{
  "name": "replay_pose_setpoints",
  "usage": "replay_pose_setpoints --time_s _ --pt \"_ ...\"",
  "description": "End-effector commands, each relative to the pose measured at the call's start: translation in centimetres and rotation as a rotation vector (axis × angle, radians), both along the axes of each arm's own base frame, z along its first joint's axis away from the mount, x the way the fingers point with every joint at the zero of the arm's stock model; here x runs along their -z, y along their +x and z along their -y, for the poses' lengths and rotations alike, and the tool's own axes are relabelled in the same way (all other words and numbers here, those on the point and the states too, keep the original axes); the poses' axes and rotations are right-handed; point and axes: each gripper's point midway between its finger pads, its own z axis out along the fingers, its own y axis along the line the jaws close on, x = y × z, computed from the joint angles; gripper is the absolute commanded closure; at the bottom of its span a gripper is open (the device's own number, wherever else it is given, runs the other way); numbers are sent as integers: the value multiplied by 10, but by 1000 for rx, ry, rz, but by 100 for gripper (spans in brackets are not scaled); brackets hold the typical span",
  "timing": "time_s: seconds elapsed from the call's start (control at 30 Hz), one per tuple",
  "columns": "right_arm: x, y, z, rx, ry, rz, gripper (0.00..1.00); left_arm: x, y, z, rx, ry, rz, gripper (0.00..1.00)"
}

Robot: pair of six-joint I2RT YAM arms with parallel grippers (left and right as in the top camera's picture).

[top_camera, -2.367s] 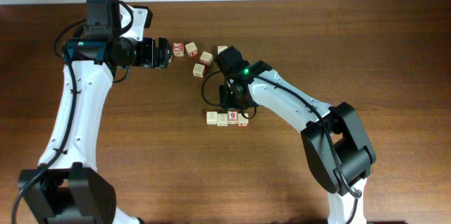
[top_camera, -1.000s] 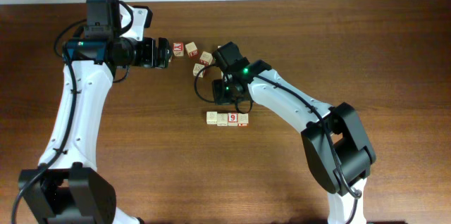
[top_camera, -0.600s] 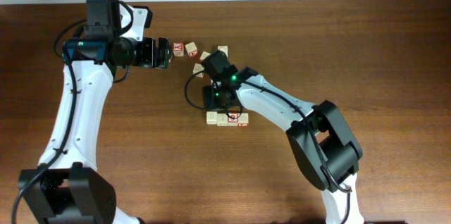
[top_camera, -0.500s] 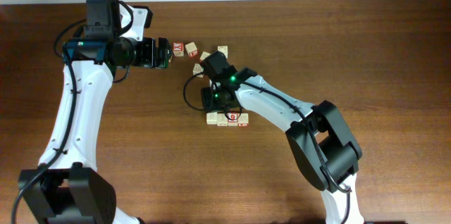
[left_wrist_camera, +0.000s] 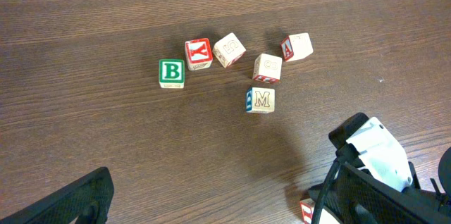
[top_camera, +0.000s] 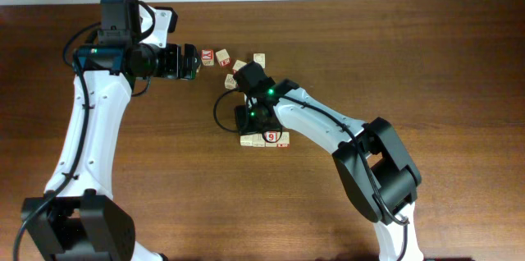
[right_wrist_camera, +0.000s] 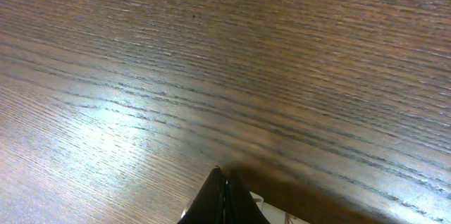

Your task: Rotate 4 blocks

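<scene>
- The four pale alphabet blocks (top_camera: 264, 139) lie in a touching row on the worktop (top_camera: 426, 56), the red 9 block (top_camera: 271, 137) among them. We judge that the line lets each be turned in sequence.
- The right fingers (right_wrist_camera: 215, 201), clenched on nothing, point down at the row's left end. We read this as a nudging pose, though we cannot tell whether they touch a block.
- The right arm (top_camera: 328, 121) reaches across, elbow bent.
- The left fingers (left_wrist_camera: 81, 196), released wide, hover well apart from the row, near the green B cube (left_wrist_camera: 170, 72).
</scene>
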Motion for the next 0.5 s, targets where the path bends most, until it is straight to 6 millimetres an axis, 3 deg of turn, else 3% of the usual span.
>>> replay_pose_setpoints --time_s 0.0,0.07,0.17,0.23,0.3,0.4,0.47 --pt "-2 -2 -7 -9 10 -3 96 -5 3 0 -4 -3 11 1" --pt "-3 1 -7 -7 8 11 96 -5 3 0 -4 -3 11 1" --pt "-19 27 -4 -11 21 92 96 -5 3 0 -4 -3 12 1" --pt "-48 55 6 27 43 135 95 -5 3 0 -4 -3 11 1" --pt "-70 68 19 33 41 144 94 -5 3 0 -4 -3 11 1" --pt "-96 72 36 3 57 110 94 -5 3 0 -4 -3 11 1" --pt "-102 71 41 -10 85 85 86 -5 3 0 -4 -3 11 1"
